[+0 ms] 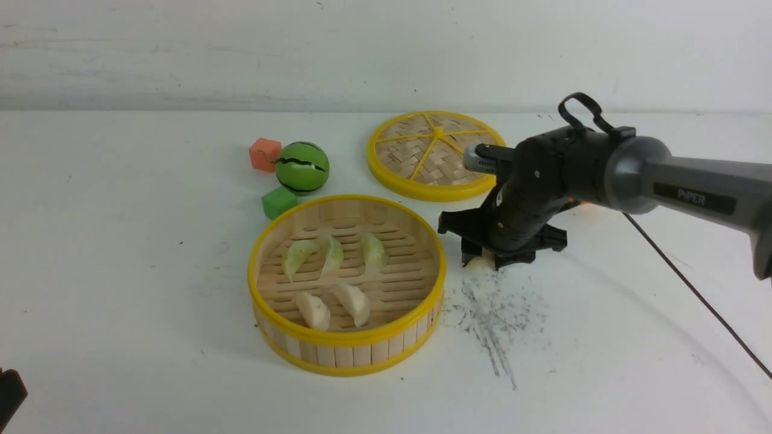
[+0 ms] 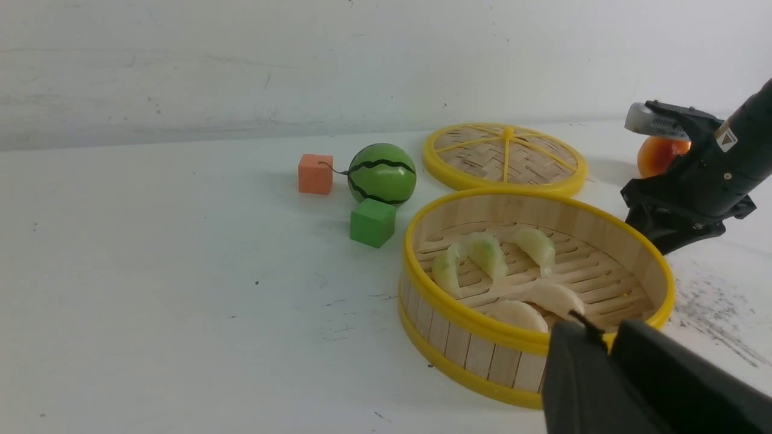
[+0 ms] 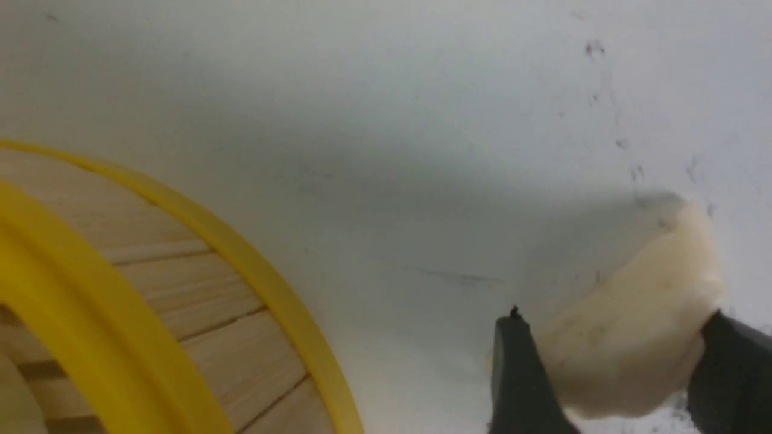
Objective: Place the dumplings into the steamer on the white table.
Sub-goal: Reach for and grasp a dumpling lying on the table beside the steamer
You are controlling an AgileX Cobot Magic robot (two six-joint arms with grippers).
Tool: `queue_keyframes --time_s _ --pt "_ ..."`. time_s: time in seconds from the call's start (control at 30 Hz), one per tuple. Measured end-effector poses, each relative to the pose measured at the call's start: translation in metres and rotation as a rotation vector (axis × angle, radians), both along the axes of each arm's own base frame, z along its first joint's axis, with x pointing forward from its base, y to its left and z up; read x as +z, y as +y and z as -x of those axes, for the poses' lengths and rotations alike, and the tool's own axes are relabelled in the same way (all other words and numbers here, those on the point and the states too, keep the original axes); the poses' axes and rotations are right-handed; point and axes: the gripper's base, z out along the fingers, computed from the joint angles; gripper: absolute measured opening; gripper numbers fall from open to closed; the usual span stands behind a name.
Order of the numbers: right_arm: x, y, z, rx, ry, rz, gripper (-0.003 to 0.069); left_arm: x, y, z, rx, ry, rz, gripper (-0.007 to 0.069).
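Note:
The steamer (image 1: 347, 346) stands on the white table (image 1: 120, 271) at centre. It holds three green dumplings (image 1: 330, 253) and two cream ones (image 1: 353, 301). My right gripper (image 1: 482, 259) is down at the table just right of the steamer. It is closing on a third cream dumpling (image 3: 633, 337), which rests on or just above the table between its fingers (image 3: 518, 367). My left gripper (image 2: 603, 328) is shut and empty, held up at the front left, well away from the steamer. In the front view only its tip (image 1: 9, 392) shows in the bottom left corner.
The woven yellow-rimmed lid (image 1: 431, 154) lies behind the steamer. A toy watermelon (image 1: 302, 167), an orange cube (image 1: 264, 154) and a green cube (image 1: 278, 202) sit behind-left. An orange fruit (image 2: 657, 154) lies behind my right arm. Grey scuff marks (image 1: 494, 313) and a cable (image 1: 693, 289) are at right.

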Motion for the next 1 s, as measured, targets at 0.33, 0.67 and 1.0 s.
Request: queue_keyframes --time_s 0.33,0.67,1.0 --pt "0.017 -0.006 0.015 0.257 0.047 0.147 0.0068 0.000 0.000 0.000 0.000 0.000 0.000 0.0085" --pt "0.040 -0.009 0.020 0.400 0.000 0.217 -0.0008 0.000 0.000 0.000 0.000 0.000 0.000 0.0087" --pt "0.037 -0.002 0.008 0.408 -0.138 0.173 0.0301 0.000 0.000 0.000 0.000 0.000 0.000 0.0091"
